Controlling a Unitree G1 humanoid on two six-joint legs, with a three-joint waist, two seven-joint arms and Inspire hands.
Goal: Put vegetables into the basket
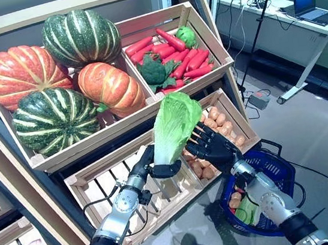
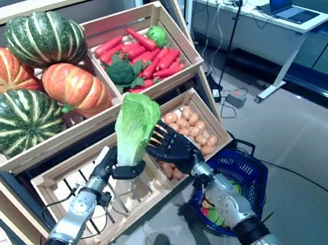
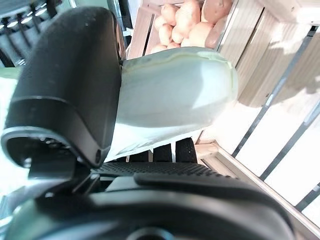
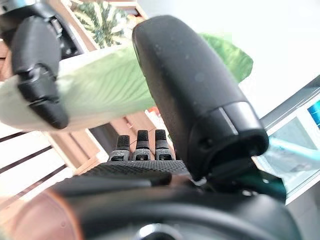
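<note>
Wooden crates [image 1: 159, 177] front the robot. Left hand [image 1: 158, 167] clasps the lettuce [image 1: 174, 127] by its base, upright above the crates; right hand [image 1: 212, 146] spread beside it, touching. Handover under way; next, right hand grips, carries to the blue basket [image 1: 279, 174], near right.

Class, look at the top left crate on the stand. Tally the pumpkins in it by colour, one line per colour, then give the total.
Orange pumpkins: 2, one at the back left and one at the front right
Green striped pumpkins: 2, one at the back and one at the front left
Total: 4
</note>
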